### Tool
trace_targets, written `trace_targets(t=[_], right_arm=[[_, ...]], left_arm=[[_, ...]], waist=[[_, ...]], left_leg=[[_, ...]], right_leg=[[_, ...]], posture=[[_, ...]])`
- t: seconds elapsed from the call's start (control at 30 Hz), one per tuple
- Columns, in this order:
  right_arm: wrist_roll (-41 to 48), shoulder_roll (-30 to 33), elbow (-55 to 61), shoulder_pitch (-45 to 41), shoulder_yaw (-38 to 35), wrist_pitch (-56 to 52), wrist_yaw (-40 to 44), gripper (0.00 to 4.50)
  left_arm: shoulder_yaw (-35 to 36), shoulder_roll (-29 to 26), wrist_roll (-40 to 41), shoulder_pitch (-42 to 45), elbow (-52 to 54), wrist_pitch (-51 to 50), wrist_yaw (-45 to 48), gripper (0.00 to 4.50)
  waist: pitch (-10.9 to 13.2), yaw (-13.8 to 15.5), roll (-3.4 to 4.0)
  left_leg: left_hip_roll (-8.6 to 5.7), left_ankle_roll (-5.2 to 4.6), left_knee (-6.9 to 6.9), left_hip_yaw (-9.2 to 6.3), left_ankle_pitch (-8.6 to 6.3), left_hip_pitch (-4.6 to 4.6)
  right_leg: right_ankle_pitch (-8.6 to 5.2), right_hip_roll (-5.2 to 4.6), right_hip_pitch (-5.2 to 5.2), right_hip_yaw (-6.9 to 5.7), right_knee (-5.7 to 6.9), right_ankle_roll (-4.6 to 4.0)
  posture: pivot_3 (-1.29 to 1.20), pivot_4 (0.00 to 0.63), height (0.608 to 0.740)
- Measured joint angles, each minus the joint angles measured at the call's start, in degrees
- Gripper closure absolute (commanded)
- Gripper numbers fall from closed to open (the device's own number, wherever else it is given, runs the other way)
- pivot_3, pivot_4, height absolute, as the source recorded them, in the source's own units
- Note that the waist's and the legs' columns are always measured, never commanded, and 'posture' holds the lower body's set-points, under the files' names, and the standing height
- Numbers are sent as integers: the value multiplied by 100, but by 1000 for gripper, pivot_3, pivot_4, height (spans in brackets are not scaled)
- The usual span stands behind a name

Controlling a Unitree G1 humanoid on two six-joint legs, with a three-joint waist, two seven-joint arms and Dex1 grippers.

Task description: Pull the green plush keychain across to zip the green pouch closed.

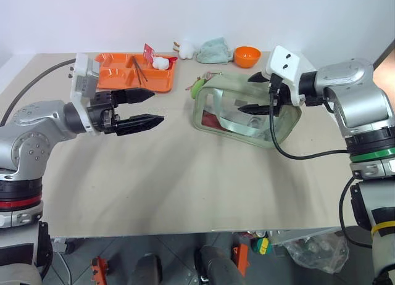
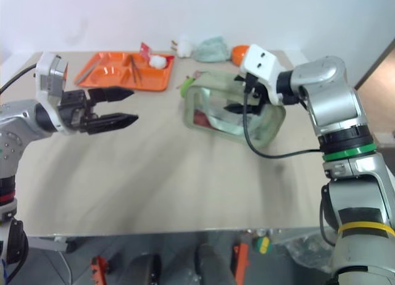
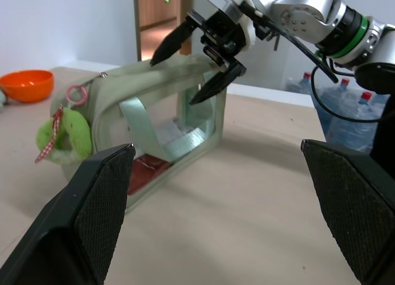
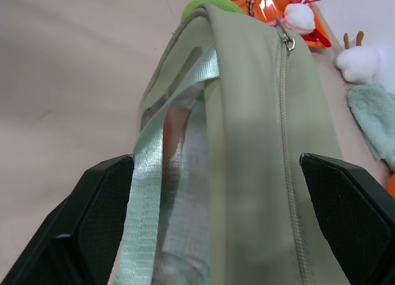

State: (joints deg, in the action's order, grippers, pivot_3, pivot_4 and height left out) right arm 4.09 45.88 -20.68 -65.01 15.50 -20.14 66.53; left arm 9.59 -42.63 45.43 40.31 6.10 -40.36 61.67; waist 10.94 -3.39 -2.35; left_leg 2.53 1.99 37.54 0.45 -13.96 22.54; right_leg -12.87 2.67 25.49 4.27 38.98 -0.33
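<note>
The green pouch (image 1: 237, 115) lies on the table right of centre, its zipper top (image 4: 285, 143) running along its length. The green plush keychain (image 3: 62, 136) hangs at the pouch's left end (image 1: 196, 86), beside the zipper pull (image 4: 287, 43). My right gripper (image 1: 255, 94) is open at the pouch's right end, one finger above the top and one in front of the clear side panel. I cannot tell whether it touches the pouch. My left gripper (image 1: 151, 107) is open, level, pointing at the pouch from the left, a short gap from the keychain.
An orange compartment tray (image 1: 117, 80) with utensils and a white item sits at the back left. A white plush toy (image 1: 185, 48), a mint cloth bundle (image 1: 215, 50) and an orange bowl (image 1: 247, 55) line the back edge. The table's front edge (image 1: 203, 231) is near.
</note>
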Motion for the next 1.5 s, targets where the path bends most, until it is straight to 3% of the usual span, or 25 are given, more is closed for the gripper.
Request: trace_targets(t=[0.63, 0.77, 1.07, 1.1, 1.5], right_arm=[[-450, -2, -135, 46, -18, 253, 77, 47], [-543, -2, -100, 159, -17, 252, 66, 1180], [-796, -5, -90, 189, -17, 422, 55, 4266], [-802, -15, -93, 189, -17, 448, 58, 4432], [-887, -93, -202, 147, -17, 597, 106, 4432]], left_arm=[[-153, 264, -474, 304, -341, 249, -223, 27], [-159, 299, -504, 332, -421, 284, -213, 0], [-147, 372, -474, 341, -443, 324, -296, 0], [-109, 388, -444, 341, -443, 322, -319, 0], [224, 492, -175, 347, -438, 299, -677, 0]], waist=[[0, 8, 0], [0, 9, 0], [0, 10, 0], [0, 9, 0], [0, 7, 0]], left_leg=[[0, 0, 1, 0, 0, -1], [0, 1, 1, 2, 0, -1], [0, 1, 1, 1, 0, -1], [0, 1, 2, 1, 0, -1], [2, 1, 3, 0, 1, -4]], right_leg=[[1, 0, -1, 1, 2, -2], [1, 0, -1, 2, 3, -2], [1, 0, -1, 1, 4, -2], [1, 0, -1, 2, 4, -2], [3, 1, -2, 1, 7, -4]], posture=[[0, 150, 740], [0, 150, 740], [0, 150, 740], [0, 150, 740], [0, 150, 740]])
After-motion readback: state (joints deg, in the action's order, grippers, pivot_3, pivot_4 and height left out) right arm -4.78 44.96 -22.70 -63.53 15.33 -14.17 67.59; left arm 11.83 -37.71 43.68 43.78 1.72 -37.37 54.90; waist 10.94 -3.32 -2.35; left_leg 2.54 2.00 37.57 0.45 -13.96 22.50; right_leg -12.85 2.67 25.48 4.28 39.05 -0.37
